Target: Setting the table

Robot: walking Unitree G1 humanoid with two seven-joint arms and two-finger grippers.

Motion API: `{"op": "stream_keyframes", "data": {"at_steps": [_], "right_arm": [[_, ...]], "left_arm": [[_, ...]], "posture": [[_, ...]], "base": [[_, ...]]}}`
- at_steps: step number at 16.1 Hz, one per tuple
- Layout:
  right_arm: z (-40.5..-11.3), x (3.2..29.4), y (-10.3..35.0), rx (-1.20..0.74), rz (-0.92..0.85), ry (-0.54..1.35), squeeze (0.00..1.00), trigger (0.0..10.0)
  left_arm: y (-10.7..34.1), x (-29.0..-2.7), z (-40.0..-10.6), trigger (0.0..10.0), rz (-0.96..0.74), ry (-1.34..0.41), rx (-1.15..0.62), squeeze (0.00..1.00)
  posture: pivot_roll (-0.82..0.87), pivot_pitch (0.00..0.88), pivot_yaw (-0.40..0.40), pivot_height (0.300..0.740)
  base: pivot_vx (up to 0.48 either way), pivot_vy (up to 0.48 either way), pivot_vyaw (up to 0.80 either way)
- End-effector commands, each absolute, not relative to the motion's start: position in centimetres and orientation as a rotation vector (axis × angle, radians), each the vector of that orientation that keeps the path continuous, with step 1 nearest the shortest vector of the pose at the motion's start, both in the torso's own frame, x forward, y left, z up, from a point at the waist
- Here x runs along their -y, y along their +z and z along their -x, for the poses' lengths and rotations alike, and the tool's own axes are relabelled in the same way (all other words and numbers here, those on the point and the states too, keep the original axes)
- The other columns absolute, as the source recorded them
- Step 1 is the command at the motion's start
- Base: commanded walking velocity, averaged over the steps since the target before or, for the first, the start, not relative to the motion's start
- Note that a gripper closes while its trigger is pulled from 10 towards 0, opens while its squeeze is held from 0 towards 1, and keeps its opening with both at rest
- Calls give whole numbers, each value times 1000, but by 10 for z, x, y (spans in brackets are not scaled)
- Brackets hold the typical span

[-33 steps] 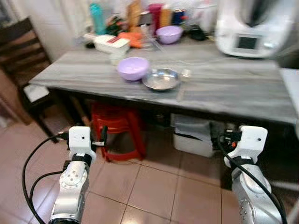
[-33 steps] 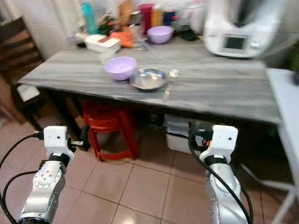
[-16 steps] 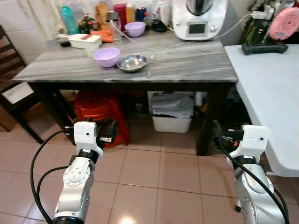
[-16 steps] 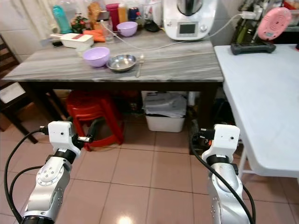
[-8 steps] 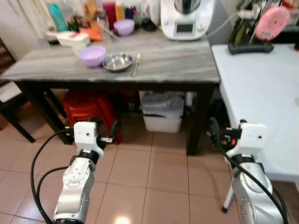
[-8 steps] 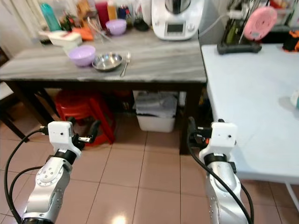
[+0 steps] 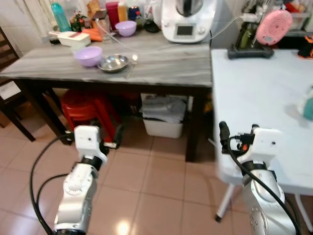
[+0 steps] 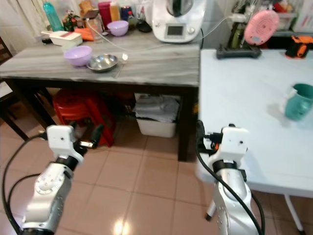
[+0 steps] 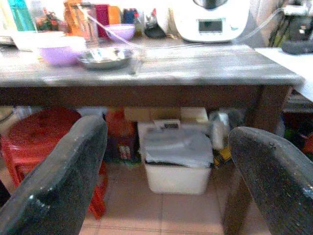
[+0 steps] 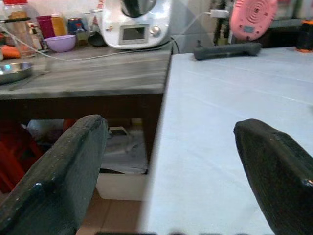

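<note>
On the grey wooden table a purple bowl stands beside a steel bowl, with a spoon lying just right of them. A second purple bowl sits at the back among bottles. A teal mug stands on the white table to the right. My left gripper is held just above table height, open and holding nothing, facing the grey table. My right gripper is open too, level with the white table's near edge.
A white kitchen machine stands at the back of the grey table. Under that table are a red stool and a white bin. A dark chair stands at far left. A pink round device sits behind the white table.
The whole view has swung to the right and pulled back: the white table and the teal mug have come into sight. Both arms keep the same pose.
</note>
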State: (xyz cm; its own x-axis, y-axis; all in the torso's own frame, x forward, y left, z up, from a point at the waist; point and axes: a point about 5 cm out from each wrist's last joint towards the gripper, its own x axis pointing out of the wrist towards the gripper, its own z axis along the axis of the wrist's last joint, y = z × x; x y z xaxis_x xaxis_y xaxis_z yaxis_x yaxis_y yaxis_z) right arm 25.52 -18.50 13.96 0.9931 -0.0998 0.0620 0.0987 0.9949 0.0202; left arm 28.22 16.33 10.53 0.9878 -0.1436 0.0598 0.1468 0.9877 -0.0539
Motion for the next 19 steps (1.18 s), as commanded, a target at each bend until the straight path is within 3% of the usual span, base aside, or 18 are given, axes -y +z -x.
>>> {"op": "stream_keyframes", "data": {"at_steps": [1, 19], "right_arm": [[-254, 187, 143, 74, -15, -120, 0, 10000], [-262, 191, 140, 54, -43, -158, 0, 10000]], "left_arm": [[108, -159, -283, 10000, 58, -178, 59, 0], [107, -155, -283, 10000, 57, -201, 49, 0]], "posture": [[-136, 53, 100, 740], [-129, 48, 98, 740]], "base": [[0, -341, 0], [0, -465, 0]]}}
